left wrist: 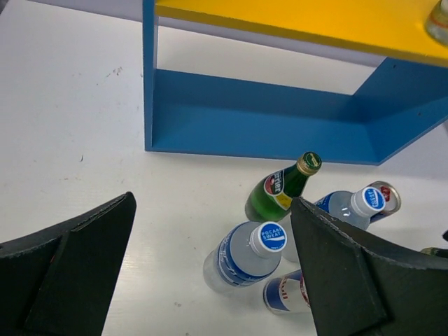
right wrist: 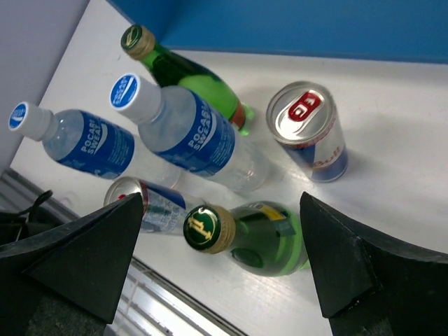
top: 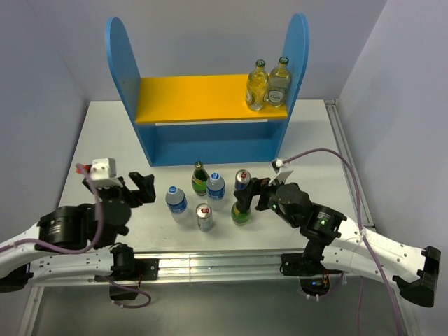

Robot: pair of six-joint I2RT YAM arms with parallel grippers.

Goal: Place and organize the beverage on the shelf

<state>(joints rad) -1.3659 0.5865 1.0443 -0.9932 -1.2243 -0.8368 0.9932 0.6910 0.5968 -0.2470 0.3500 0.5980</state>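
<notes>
Left tool (left wrist: 213,204): gapes wide, grips nothing, hangs over the table (top: 105,140) to the left of the drinks, framing the left water bottle (left wrist: 241,255) between its fingers (left wrist: 77,266) in the wrist view.

Right tool (right wrist: 222,203): likewise spread wide and empty, sits low at the right of the cluster with the near green bottle (right wrist: 262,238) still beyond its fingertips (right wrist: 343,259). Cannot tell whether touching.

Beverage (top: 215,190): stands upright on the table in a loose cluster just in front of the shelf (top: 210,143). Counts, from the far side, the far green bottle (top: 200,180), the right water bottle (top: 215,199) just beside it, the right can (top: 242,180), and nearest the arms the near can (top: 204,218).

Shelf: rises at the far side of the table and carries two pale glass bottles (top: 279,84) at the right end of its yellow board (top: 196,98).
</notes>
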